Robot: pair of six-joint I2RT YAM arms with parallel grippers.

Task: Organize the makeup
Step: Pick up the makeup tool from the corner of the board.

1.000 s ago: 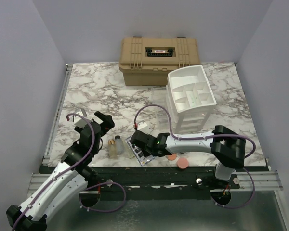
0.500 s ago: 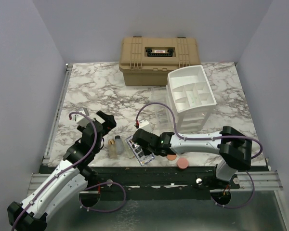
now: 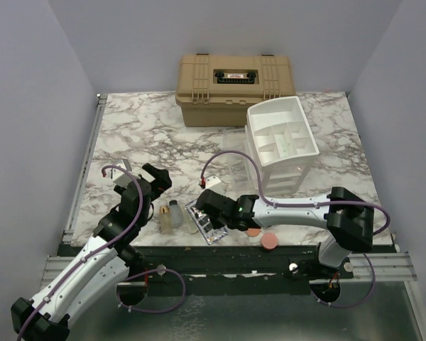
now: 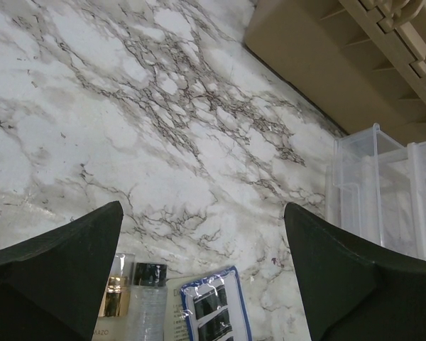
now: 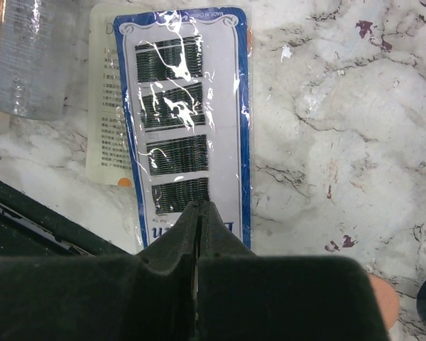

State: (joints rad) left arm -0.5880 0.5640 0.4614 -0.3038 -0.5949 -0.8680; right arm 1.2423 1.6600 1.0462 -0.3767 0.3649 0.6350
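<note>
A flat card of dark hairpins under clear film, blue-edged (image 5: 188, 106), lies near the table's front edge (image 3: 199, 220), partly on a cream leaflet (image 5: 106, 106). My right gripper (image 5: 200, 206) is shut, its tips over the card's near end (image 3: 211, 217); no grip on the card shows. Two tiny clear bottles (image 3: 165, 217) (image 3: 175, 213) stand left of the card and also show in the left wrist view (image 4: 113, 302) (image 4: 148, 305). My left gripper (image 4: 202, 270) is open and empty above the marble, behind the bottles (image 3: 150, 181). An orange disc (image 3: 253, 231) and a pink disc (image 3: 269, 241) lie right of the card.
The white tiered organizer (image 3: 280, 142) stands at the back right, with a clear plastic drawer (image 3: 234, 167) beside it. The tan hard case (image 3: 234, 82) sits shut at the back. The card and discs lie close to the dark front edge (image 3: 220, 249).
My right arm has moved a little and its gripper has risen slightly over the card. My left gripper has edged slightly right. The card and bottles have not moved.
</note>
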